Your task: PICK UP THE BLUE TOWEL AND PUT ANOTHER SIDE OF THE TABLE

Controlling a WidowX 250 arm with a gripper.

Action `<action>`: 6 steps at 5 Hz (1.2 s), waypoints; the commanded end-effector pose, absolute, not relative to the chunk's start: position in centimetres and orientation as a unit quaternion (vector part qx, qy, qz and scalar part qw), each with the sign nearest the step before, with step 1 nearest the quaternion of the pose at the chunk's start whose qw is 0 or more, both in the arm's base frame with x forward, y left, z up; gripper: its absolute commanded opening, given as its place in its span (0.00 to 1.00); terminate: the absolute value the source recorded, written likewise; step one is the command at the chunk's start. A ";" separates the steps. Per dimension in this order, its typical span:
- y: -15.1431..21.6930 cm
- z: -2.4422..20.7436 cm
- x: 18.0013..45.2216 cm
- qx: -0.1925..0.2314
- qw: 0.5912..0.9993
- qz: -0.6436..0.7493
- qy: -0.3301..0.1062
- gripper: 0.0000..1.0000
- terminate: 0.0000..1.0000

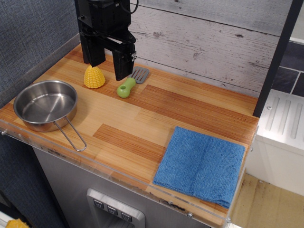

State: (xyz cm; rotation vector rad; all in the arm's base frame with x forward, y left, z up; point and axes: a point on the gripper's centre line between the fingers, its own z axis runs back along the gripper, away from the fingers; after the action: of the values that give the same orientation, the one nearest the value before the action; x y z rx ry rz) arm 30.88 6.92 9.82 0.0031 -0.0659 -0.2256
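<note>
The blue towel (pixel 200 166) lies flat and folded at the front right corner of the wooden table (pixel 142 118), near its acrylic front edge. My gripper (pixel 108 66) hangs at the back left of the table, far from the towel. Its two black fingers (pixel 124 61) stand apart, open and empty, just above a yellow corn cob (pixel 94 77).
A steel pan (pixel 46 105) with a wire handle sits at the front left. A green-handled spatula (pixel 131 82) lies next to the corn. A grey plank wall runs behind the table, a dark textured wall on the left, and a black post (pixel 275 57) at the right.
</note>
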 end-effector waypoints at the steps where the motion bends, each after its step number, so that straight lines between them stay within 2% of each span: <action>1: 6.9 9.8 30.9 0.002 0.993 -0.113 -0.033 1.00 0.00; 2: 3.9 9.2 30.9 0.005 0.992 -0.126 -0.030 1.00 0.00; 4: -2.6 8.7 31.3 0.009 0.990 -0.122 -0.067 1.00 0.00; 5: -5.5 7.6 31.2 0.012 0.993 -0.086 -0.079 1.00 0.00; 6: -7.1 6.9 30.6 0.004 0.994 -0.074 -0.086 1.00 0.00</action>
State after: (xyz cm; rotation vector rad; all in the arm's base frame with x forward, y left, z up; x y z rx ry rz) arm 29.84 -7.14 5.20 0.0052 -0.1213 -0.1428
